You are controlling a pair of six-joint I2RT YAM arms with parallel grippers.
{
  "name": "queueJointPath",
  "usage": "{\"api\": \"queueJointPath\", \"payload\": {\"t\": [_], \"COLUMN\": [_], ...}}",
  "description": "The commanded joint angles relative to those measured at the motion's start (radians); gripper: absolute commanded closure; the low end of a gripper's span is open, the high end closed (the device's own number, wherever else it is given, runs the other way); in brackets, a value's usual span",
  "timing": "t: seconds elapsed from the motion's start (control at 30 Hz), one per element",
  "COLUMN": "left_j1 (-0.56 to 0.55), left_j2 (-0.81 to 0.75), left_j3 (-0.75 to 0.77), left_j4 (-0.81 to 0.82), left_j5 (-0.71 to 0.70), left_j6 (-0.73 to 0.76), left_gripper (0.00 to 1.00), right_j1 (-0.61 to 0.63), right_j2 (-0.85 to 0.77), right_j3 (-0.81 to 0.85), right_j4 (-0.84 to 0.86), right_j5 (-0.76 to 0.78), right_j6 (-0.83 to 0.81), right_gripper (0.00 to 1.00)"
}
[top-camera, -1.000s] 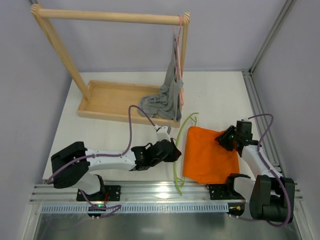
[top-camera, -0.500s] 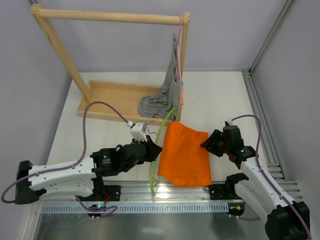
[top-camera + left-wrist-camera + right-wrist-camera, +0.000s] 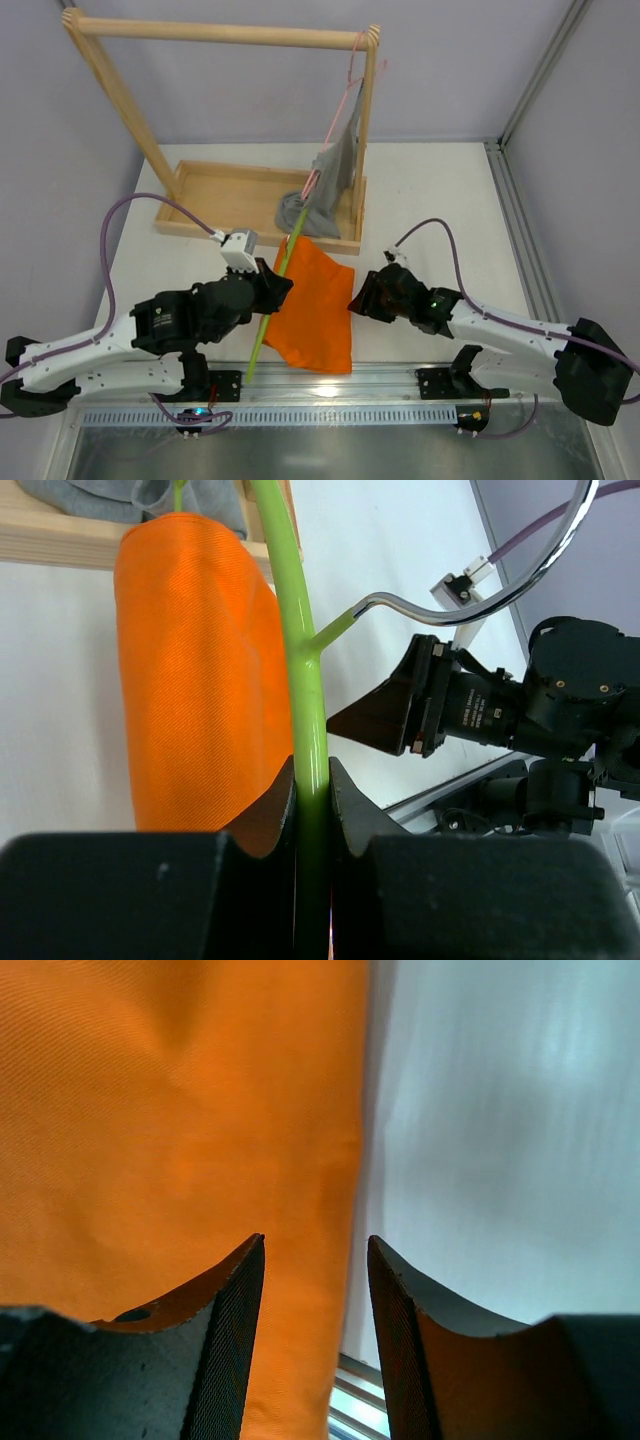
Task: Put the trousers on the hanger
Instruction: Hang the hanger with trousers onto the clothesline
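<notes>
Left claw [image 3: 312,772] clamping hanger [image 3: 305,690], trousers [image 3: 200,680] alongside

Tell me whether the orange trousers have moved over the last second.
Yes. The trousers have slid left: once right of the wooden rack's post, they now lie in front of its tray.

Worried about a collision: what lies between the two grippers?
Only the trousers, beside the hanger that the left gripper holds, as the top view shows.

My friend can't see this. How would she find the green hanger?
Find the wooden rack at the back. In front of it, the left gripper pinches a thin rod beside the orange trousers. That hanger is lime green; the other hanger, hanging on the rack with grey clothes, is pink.
</notes>
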Motion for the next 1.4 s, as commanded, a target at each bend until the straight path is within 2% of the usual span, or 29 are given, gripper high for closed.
{"api": "queueJointPath", "payload": {"t": [0.0,0.13,0.27,0.43,0.53,0.63,0.73,0.87,1.03,1.2,1.3,1.33,1.37], "left_j1": [-0.004,-0.004,-0.004,-0.004,-0.004,-0.004,-0.004,-0.004,-0.004,0.013,0.147,0.269,0.328], "left_j2": [-0.057,-0.106,-0.164,-0.172,-0.157,-0.140,-0.123,-0.126,-0.053,0.099,0.194,0.213,0.245], "left_j3": [0.069,0.085,0.104,0.233,0.301,0.353,0.393,0.411,0.450,0.549,0.638,0.664,0.687], "left_j4": [0.050,0.028,-0.033,-0.302,-0.407,-0.437,-0.420,-0.256,-0.110,-0.082,-0.090,-0.096,-0.117], "left_j5": [-0.058,-0.048,-0.068,-0.187,-0.258,-0.330,-0.408,-0.492,-0.535,-0.594,-0.470,-0.327,-0.263], "left_j6": [0.045,0.044,0.032,0.024,0.016,0.035,0.093,0.212,0.346,0.453,0.476,0.470,0.457], "left_gripper": [1.00,1.00,1.00,1.00,1.00,0.99,0.99,0.99,1.00,1.00,1.00,1.00,1.00], "right_j1": [0.084,0.143,0.176,0.196,0.196,0.198,0.198,0.196,0.198,0.198,0.198,0.198,0.198], "right_j2": [0.102,0.155,0.150,0.133,0.084,0.008,-0.086,-0.190,-0.288,-0.328,-0.351,-0.354,-0.361], "right_j3": [0.128,0.205,0.211,0.240,0.247,0.253,0.279,0.300,0.305,0.311,0.308,0.311,0.316], "right_j4": [0.088,0.084,0.121,0.098,0.069,0.029,-0.026,-0.105,-0.149,-0.213,-0.241,-0.245,-0.260], "right_j5": [0.115,0.130,0.132,0.129,0.148,0.171,0.193,0.221,0.228,0.250,0.274,0.279,0.280], "right_j6": [0.044,0.046,0.060,0.051,0.047,0.038,0.021,0.008,0.009,0.012,0.023,0.021,0.017], "right_gripper": [0.51,0.51,0.51,0.50,0.50,0.50,0.49,0.47,0.24,0.15,0.09,0.07,0.07]}}
